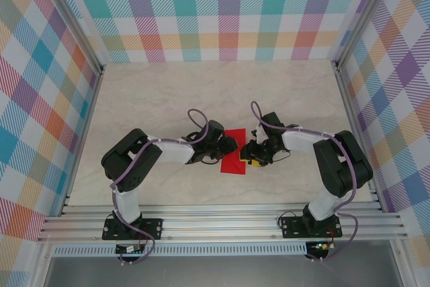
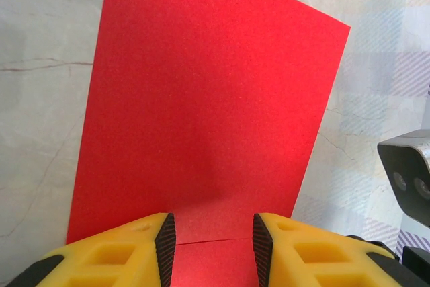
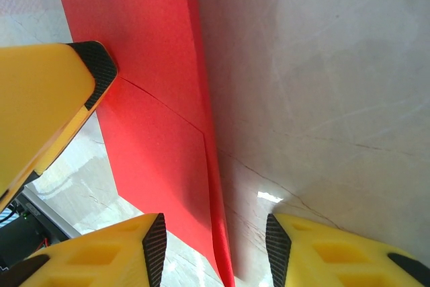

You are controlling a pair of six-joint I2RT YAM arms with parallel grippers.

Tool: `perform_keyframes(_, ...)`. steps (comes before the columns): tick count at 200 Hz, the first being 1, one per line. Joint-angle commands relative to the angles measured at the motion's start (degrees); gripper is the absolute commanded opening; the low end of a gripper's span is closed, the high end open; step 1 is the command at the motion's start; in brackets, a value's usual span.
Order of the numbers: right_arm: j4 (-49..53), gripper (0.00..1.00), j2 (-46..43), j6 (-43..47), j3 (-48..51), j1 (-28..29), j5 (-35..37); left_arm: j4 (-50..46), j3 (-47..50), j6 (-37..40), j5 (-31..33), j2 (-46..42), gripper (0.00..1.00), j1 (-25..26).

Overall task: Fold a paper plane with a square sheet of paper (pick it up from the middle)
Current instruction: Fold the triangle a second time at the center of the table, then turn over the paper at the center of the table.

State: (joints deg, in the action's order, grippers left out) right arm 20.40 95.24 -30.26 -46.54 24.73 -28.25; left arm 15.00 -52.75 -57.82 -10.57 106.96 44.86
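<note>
The red sheet of paper (image 1: 234, 152) lies flat on the table as a folded rectangle, two layers thick. My left gripper (image 1: 224, 147) stands at its left edge, open, its fingertips (image 2: 213, 230) apart over the paper (image 2: 201, 99), where a layer's edge runs across between them. My right gripper (image 1: 253, 155) is at the paper's right edge, open. The raised folded edge of the paper (image 3: 161, 119) runs up between its fingertips (image 3: 215, 232), touching neither pad. The left gripper's yellow finger (image 3: 47, 92) rests at the paper's far side in the right wrist view.
The marble-patterned table (image 1: 201, 92) is walled by plaid panels (image 1: 222, 11) at the back and sides. An aluminium rail (image 1: 222, 223) carries both arm bases at the near edge. A grey part of the right arm (image 2: 408, 173) sits close to the paper's right.
</note>
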Motion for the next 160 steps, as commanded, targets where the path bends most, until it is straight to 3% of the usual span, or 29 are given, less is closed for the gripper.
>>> perform_keyframes(1,-2.05,0.46,1.61,-0.03,-1.36,-0.12,-1.60,-1.47,-0.35,1.13,-0.51,-2.13,0.39,0.23)
perform_keyframes(160,-4.87,0.36,1.79,-0.74,-0.88,-0.12,-4.62,-1.82,-0.67,1.13,-0.43,-1.58,0.40,0.31)
